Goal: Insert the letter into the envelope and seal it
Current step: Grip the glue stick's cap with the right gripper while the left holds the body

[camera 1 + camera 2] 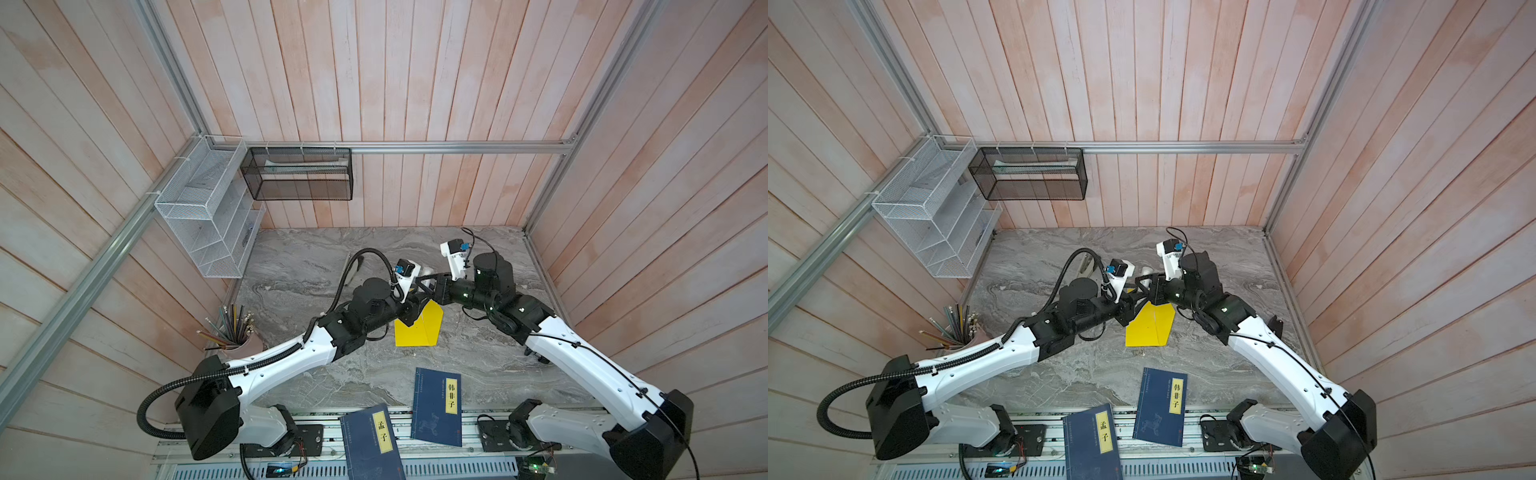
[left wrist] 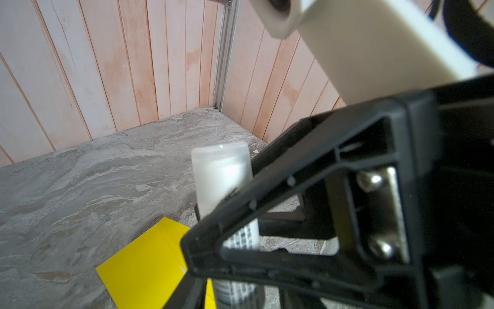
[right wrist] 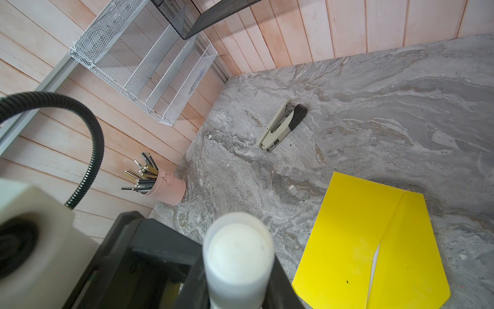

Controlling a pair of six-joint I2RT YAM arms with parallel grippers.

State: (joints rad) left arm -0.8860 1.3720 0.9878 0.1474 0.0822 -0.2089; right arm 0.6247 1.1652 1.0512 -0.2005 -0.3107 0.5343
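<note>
My right gripper (image 3: 236, 291) clamps a capped glue stick (image 3: 238, 254). Whether my left gripper (image 1: 1133, 292), close beside it, grips anything I cannot tell. The envelope (image 3: 347, 240) lies flat mid-table (image 3: 374, 107) beneath both.

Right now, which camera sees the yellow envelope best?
The right wrist view: the envelope shows almost whole, with nothing over it. In both top views the arms cover its far corner. The left wrist view shows only one piece of it.

Left fingers (image 3: 149, 234) and right fingers (image 3: 191, 291) head-on, nearly touching — right pair clamped
</note>
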